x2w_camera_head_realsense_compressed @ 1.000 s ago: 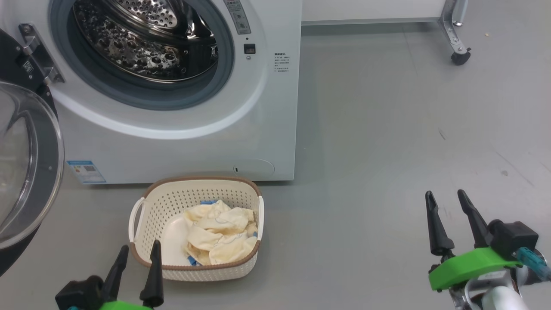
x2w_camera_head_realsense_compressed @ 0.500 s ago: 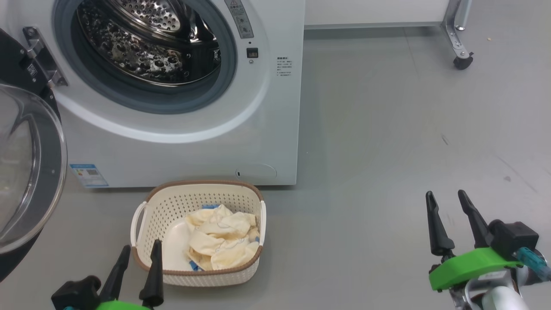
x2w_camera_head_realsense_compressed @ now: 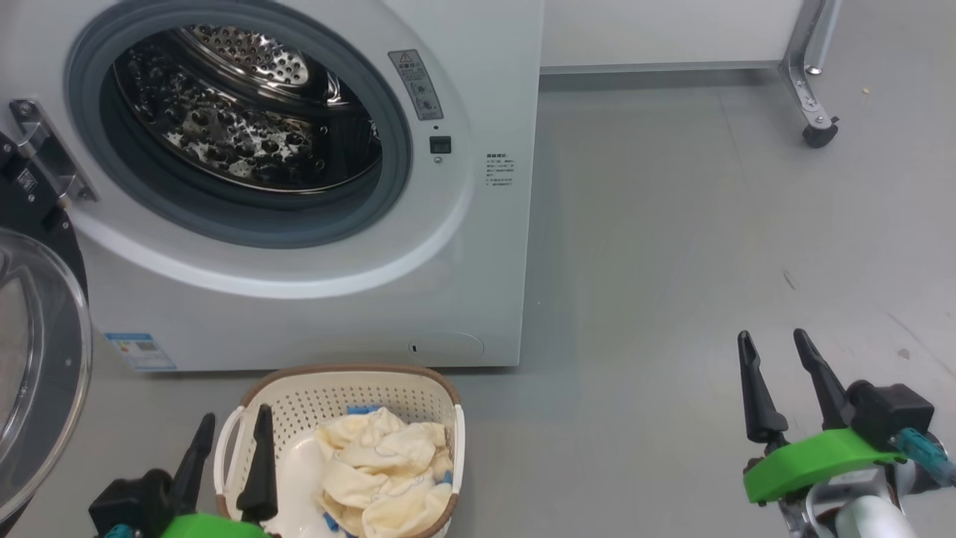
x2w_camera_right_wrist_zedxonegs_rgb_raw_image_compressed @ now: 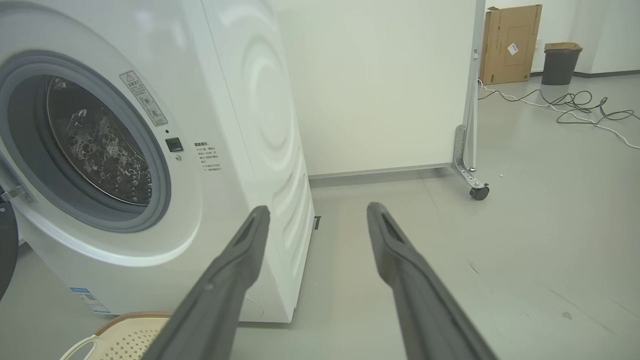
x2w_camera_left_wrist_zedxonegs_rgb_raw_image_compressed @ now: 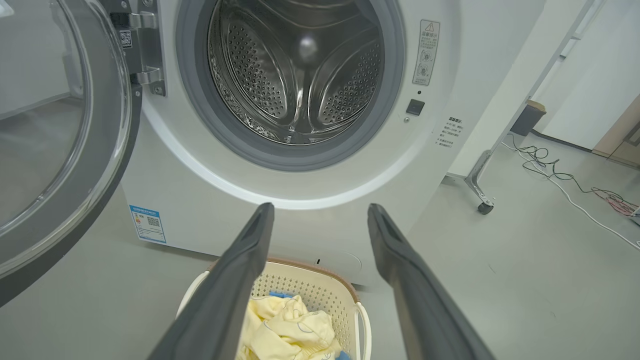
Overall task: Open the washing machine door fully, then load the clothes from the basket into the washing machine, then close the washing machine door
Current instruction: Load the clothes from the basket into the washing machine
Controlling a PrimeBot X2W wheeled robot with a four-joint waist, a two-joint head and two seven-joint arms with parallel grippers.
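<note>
Washing machine door (x2w_camera_head_realsense_compressed: 37, 373) swung wide open at the left of the washing machine (x2w_camera_head_realsense_compressed: 299, 314), steel drum (x2w_camera_head_realsense_compressed: 239, 127) exposed. Basket (x2w_camera_head_realsense_compressed: 351, 388) on the floor (x2w_camera_head_realsense_compressed: 657, 246) just before the machine, holding the clothes (x2w_camera_head_realsense_compressed: 381, 463). Left gripper (x2w_camera_head_realsense_compressed: 235, 415), fingers spread and holding nothing, above the basket's left edge. Right gripper (x2w_camera_head_realsense_compressed: 772, 336), likewise spread and holding nothing, well apart to the right.

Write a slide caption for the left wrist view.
Open left gripper near the basket of clothes, facing the washing machine with its door open.
</note>
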